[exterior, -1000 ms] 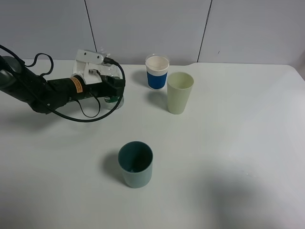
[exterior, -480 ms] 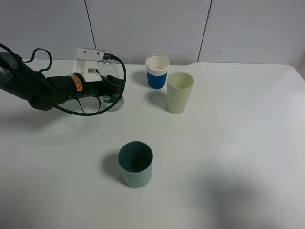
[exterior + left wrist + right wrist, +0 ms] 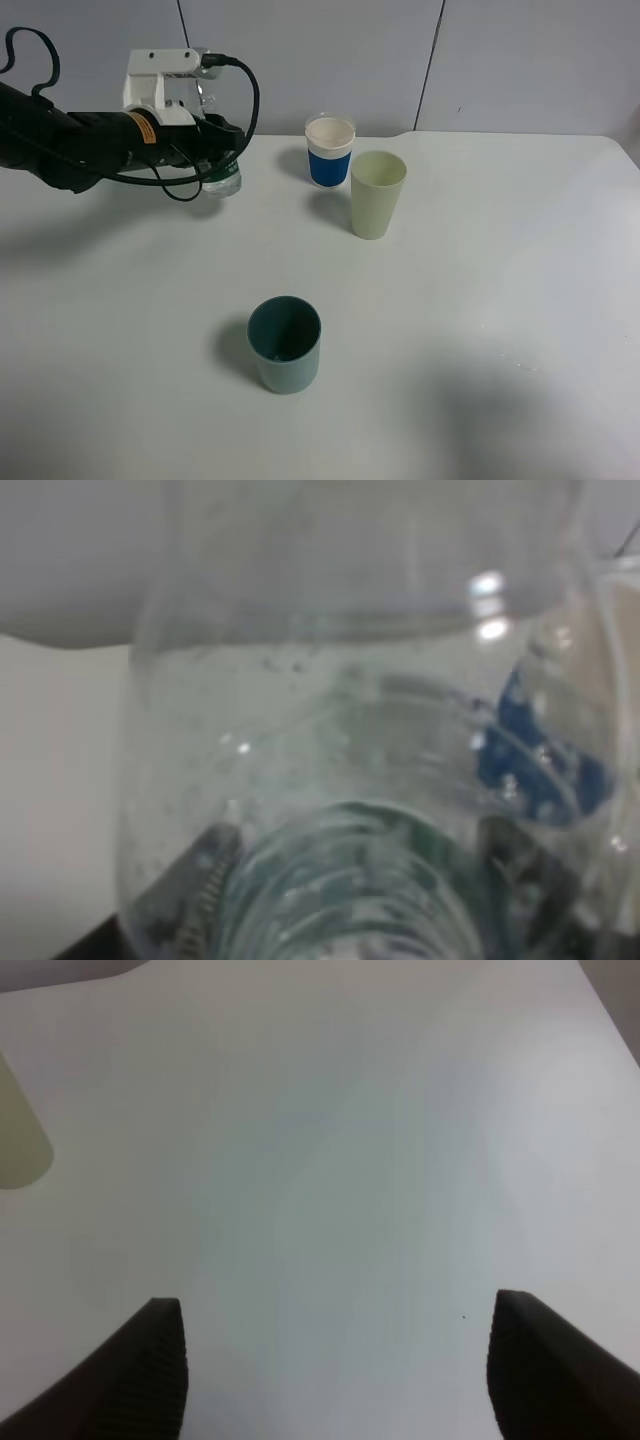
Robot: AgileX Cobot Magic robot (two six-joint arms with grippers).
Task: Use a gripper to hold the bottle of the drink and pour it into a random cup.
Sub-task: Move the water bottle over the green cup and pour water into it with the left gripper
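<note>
Well, over at the far left corner of the white surface (image 3: 480, 300) the left tool (image 3: 222, 160) is clamped on the bottle (image 3: 224, 180), jaws pressed in on both sides of it. The bottle stands roughly upright in that grip, and only its lower end with the green label shows below the black and white parts of the tool. Its base is clear of the surface. Up close in the left wrist view the bottle (image 3: 350, 780) fills nearly everything, clear and ribbed, with small droplets inside.

The dark teal cup (image 3: 285, 343) stands upright near the front middle of the surface, well apart from the bottle, mouth open upward. Further back are the blue-and-white cup (image 3: 329, 150) and, just beside it toward the front right, the pale yellow-green tumbler (image 3: 377, 194), both upright.

The right tool (image 3: 350, 1380) has its two dark fingertips (image 3: 150, 1370) standing wide apart over bare surface, with nothing between them.
</note>
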